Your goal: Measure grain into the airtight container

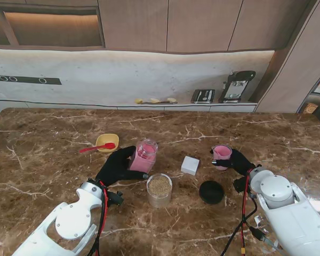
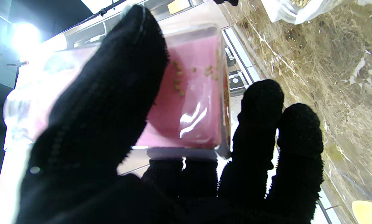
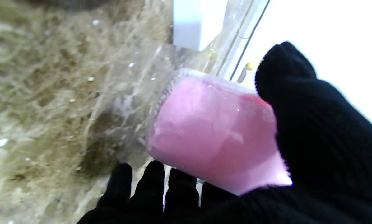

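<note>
- While our left hand (image 1: 116, 166) wraps its fingers (image 2: 260, 124) around the pink airtight container (image 1: 144, 156), we note the container tilts, its mouth leaning away from us and toward the right; a few grains (image 2: 178, 81) cling to its inner wall in the left wrist view.
- Our right hand (image 1: 239, 161) is closing around the pink measuring cup (image 1: 221, 155), thumb on one side, fingers on the other; whether it holds any grain we cannot tell.
- Container's long axis runs base to mouth, somewhat off vertical; the cup's mouth faces roughly up in the stand view.
- Grain jar (image 1: 159, 190) stands open, nearly full, just nearer to us than the container; its black lid (image 1: 211, 192) lies flat to the right.
- Judgement: we should bring the cup to the grain jar, dip or fill level, and set the container upright first so its mouth accepts the pour.
- Risk, as we judge it: a tilted container may spill; the white block (image 1: 190, 165) sits between both hands.
- Yellow bowl (image 1: 107, 142) with red spoon (image 1: 97, 148) sits farther left, unused.
</note>
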Action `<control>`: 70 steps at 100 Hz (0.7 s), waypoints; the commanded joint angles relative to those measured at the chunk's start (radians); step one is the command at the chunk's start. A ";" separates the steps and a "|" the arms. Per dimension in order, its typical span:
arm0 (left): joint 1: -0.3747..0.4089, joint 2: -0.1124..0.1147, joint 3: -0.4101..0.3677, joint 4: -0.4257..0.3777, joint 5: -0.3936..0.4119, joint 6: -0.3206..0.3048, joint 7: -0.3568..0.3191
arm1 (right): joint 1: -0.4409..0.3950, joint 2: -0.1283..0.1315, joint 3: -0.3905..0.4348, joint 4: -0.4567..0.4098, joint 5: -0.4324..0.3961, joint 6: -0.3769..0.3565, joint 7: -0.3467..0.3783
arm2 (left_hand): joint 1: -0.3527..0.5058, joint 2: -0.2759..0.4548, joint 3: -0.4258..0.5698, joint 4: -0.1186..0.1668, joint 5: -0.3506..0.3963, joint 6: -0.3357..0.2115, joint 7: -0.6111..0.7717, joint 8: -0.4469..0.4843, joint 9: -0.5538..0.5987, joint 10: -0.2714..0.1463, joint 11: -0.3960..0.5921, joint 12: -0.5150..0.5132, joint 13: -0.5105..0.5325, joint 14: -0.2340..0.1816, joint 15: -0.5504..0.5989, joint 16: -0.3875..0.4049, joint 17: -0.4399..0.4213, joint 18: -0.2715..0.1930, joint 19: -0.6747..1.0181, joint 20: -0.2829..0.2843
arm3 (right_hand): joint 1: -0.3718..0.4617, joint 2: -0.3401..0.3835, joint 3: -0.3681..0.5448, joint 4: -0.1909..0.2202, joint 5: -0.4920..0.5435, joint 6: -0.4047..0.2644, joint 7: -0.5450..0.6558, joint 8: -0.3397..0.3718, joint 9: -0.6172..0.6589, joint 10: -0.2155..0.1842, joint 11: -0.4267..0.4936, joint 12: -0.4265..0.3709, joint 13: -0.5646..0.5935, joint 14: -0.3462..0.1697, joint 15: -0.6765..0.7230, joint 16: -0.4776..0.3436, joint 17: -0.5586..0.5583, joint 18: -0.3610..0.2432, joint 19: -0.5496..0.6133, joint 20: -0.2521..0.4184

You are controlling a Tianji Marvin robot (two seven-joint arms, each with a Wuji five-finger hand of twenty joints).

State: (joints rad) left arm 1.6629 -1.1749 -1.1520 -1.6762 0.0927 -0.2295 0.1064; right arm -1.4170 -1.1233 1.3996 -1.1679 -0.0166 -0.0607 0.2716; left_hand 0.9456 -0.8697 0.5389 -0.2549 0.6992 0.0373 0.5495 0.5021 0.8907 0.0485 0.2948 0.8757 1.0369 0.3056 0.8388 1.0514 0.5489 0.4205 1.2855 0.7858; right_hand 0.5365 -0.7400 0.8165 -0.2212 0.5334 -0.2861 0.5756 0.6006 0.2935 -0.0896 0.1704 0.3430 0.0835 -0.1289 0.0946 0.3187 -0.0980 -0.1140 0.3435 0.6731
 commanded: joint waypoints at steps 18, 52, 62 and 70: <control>-0.004 -0.002 0.004 0.012 -0.003 -0.013 0.000 | -0.065 0.015 0.052 -0.171 -0.030 -0.009 0.011 | 0.173 0.442 0.361 0.050 0.373 -0.180 0.575 0.088 0.174 -0.066 0.333 0.089 0.020 -0.037 0.043 0.010 0.001 0.007 0.048 0.026 | 0.032 0.325 0.031 -0.018 0.056 -0.022 0.007 -0.024 0.110 0.014 0.053 0.020 0.103 0.007 0.062 0.046 0.088 0.022 0.109 0.065; -0.025 -0.001 0.010 0.026 -0.008 -0.031 -0.009 | -0.109 0.019 0.072 -0.398 -0.122 -0.015 -0.050 | 0.173 0.441 0.362 0.050 0.374 -0.182 0.576 0.089 0.174 -0.069 0.332 0.089 0.021 -0.038 0.044 0.010 0.001 0.009 0.049 0.028 | 0.022 0.236 0.112 -0.047 0.195 0.012 0.275 -0.078 0.575 0.060 0.185 0.148 0.750 0.157 0.328 0.162 0.570 0.219 0.661 0.028; -0.034 -0.001 0.013 0.030 -0.013 -0.034 -0.015 | -0.117 0.025 0.072 -0.460 -0.125 0.003 -0.030 | 0.172 0.441 0.362 0.050 0.374 -0.182 0.576 0.089 0.175 -0.068 0.333 0.089 0.022 -0.039 0.043 0.010 0.002 0.008 0.049 0.028 | 0.026 0.237 0.119 -0.047 0.206 0.037 0.289 -0.053 0.650 0.062 0.226 0.194 0.847 0.161 0.396 0.192 0.628 0.227 0.838 -0.050; -0.043 0.000 0.016 0.034 -0.018 -0.035 -0.024 | -0.122 0.030 0.070 -0.505 -0.129 0.006 -0.012 | 0.172 0.441 0.362 0.050 0.374 -0.182 0.576 0.089 0.175 -0.069 0.332 0.088 0.022 -0.039 0.043 0.010 0.003 0.008 0.049 0.028 | 0.030 0.242 0.124 -0.046 0.216 0.048 0.300 -0.041 0.697 0.055 0.274 0.231 0.884 0.162 0.464 0.225 0.647 0.225 0.913 -0.061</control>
State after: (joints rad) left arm 1.6270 -1.1745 -1.1409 -1.6486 0.0782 -0.2613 0.0905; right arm -1.5385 -1.0972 1.4735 -1.6368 -0.1460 -0.0520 0.2477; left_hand 0.9456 -0.8697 0.5389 -0.2549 0.6992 0.0373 0.5495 0.5023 0.8907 0.0485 0.2948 0.8757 1.0369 0.3055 0.8389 1.0515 0.5488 0.4205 1.2856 0.7945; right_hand 0.4718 -0.7117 0.7722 -0.2317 0.5977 -0.1005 0.7181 0.5366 0.9065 0.0085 0.3645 0.5389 0.9042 0.0767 0.4993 0.5128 0.5319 0.1144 1.1850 0.6353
